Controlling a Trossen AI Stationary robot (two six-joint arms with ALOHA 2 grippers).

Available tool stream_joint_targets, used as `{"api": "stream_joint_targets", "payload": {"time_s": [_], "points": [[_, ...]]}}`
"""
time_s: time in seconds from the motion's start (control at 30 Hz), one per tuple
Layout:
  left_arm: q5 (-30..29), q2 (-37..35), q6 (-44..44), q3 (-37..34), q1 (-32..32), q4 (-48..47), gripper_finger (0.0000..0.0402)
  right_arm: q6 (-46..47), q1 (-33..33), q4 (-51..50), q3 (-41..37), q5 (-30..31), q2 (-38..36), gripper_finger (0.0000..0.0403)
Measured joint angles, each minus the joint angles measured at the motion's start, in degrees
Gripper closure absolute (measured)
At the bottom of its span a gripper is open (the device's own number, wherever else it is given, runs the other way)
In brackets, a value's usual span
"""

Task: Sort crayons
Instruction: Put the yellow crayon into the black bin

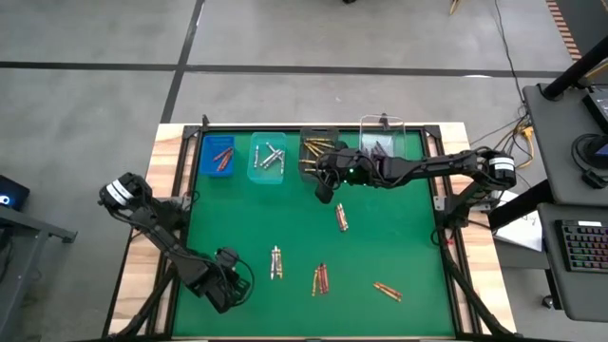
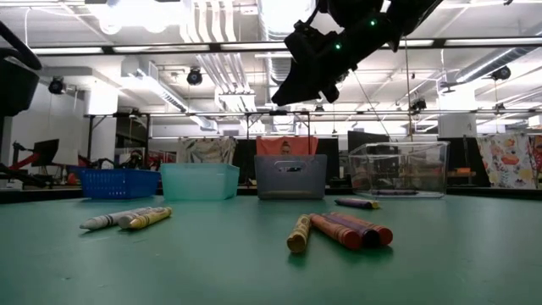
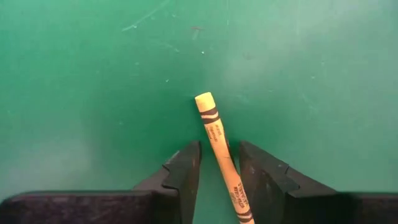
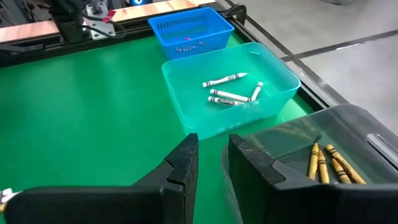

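crayons point(image 1: 321, 278) lie scattered on the green mat point(image 1: 399, 237) in front of you, in small clusters: one by the middle point(image 1: 341, 218), one nearer the left arm point(image 1: 275, 262), one toward the right corner point(image 1: 387, 291). along the far edge you have four bins: the blue basket point(image 1: 218, 156) with red sticks, the teal bin point(image 1: 267, 158) with silver-grey ones, the grey bin point(image 1: 314, 152) with gold-orange ones, and the clear bin point(image 1: 384, 142).

your left gripper point(image 3: 219, 177) sits low over the mat at the near left corner. its fingers point(image 3: 184, 169) stand apart with a gold-orange crayon point(image 3: 222, 155) lying slantwise in the gap; you cannot tell whether either finger touches it, and it does not look clamped.

your right gripper point(image 4: 211, 158) hangs above the table just in front of the grey bin, near the teal one. its jaws stand slightly apart with nothing between them.
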Motion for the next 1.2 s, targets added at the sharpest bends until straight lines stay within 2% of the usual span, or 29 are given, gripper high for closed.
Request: {"api": "stream_joint_targets", "payload": {"time_s": [0.1,0.2,0.3,0.47,0.6,0.77,0.9,1.03,1.13,1.2], "points": [[-0.43,1.04,0.0,0.08,-0.18,0.2,0.0288,-0.02,0.2,-0.02,0.0,0.0,0.0,0.0326],[-1.44,1.35,0.0,0.13,-0.59,0.09,0.0292,-0.04,0.3,-0.02,0.0,0.0,0.0,0.0322],[-1.91,1.34,0.0,0.08,-0.98,-0.16,0.032,-0.14,0.42,-0.03,0.0,0.0,0.0,0.0319],[-2.06,1.06,0.41,-0.03,-1.38,-0.88,0.039,-0.21,0.83,-0.04,0.0,0.02,0.0,0.0322],[-2.18,-0.94,2.97,-0.29,-1.36,-0.83,0.0391,-1.05,1.87,-0.55,0.0,-0.02,-0.16,0.033],[-8.54,-7.13,8.89,-0.33,-0.68,-2.13,0.0399,-2.76,4.1,-2.93,0.0,-0.02,-1.88,0.0332],[-11.72,-13.75,20.48,-0.36,2.03,-3.01,0.04,-4.52,6.9,-2.97,-0.19,-0.09,-4.14,0.0328],[-19.08,-21.28,35.64,-0.35,6.74,-0.59,0.0401,-4.9,10.09,-1.24,-1.26,-0.11,-5.75,0.0325],[-24.94,-26.22,52.99,-0.43,10.83,5.62,0.0401,-6.08,12.59,3.82,-3.18,-0.12,-5.63,0.0328],[-25.81,-28.92,66.59,-1.14,13.8,12.25,0.0401,-7.01,13.98,9.8,-5.25,-0.18,-4.97,0.0331]]}}
